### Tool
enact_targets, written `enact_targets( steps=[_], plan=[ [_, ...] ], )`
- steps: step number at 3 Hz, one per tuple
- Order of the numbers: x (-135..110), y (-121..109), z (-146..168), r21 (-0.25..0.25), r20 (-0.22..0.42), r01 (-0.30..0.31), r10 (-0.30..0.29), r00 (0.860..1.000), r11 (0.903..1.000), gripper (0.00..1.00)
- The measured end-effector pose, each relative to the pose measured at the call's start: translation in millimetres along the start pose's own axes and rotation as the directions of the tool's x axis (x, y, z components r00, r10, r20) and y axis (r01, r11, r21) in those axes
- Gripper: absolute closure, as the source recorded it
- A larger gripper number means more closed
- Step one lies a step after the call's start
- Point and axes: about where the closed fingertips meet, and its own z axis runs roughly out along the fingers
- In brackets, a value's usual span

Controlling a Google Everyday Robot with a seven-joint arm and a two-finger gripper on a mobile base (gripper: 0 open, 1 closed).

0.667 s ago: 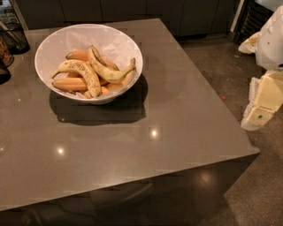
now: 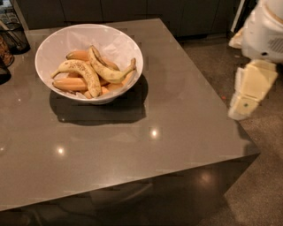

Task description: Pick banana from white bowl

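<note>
The white bowl (image 2: 48, 48) stands on the back left of the grey table (image 2: 146, 132). Several bananas lie in it. The pale yellow banana (image 2: 106, 70) with a dark stem tip lies on top, curving toward the bowl's right rim. A freckled banana (image 2: 84, 73) lies to its left, and smooth orange bananas (image 2: 70, 84) lie beneath. My gripper (image 2: 241, 112), cream-coloured, hangs off the table's right edge, far to the right of the bowl and holding nothing.
A black wire basket (image 2: 15, 37) stands at the table's back left corner. Dark cabinets (image 2: 132, 9) line the back. The table's right edge (image 2: 230, 119) runs just beside my gripper, with speckled floor (image 2: 265, 176) beyond.
My gripper has shifted slightly left, closer to the table's right edge. The bowl and the bananas have not moved.
</note>
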Motion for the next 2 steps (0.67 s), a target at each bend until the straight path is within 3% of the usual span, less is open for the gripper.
enact_targets(
  steps=[1,2],
  plan=[
    [-21.4,-14.4,10.2,-0.029,-0.048,-0.007,0.006,0.999,0.9995,0.00],
    [-26.7,-17.6,11.0,-0.015,-0.035,-0.002,0.001,0.999,0.9999,0.00]
  ],
)
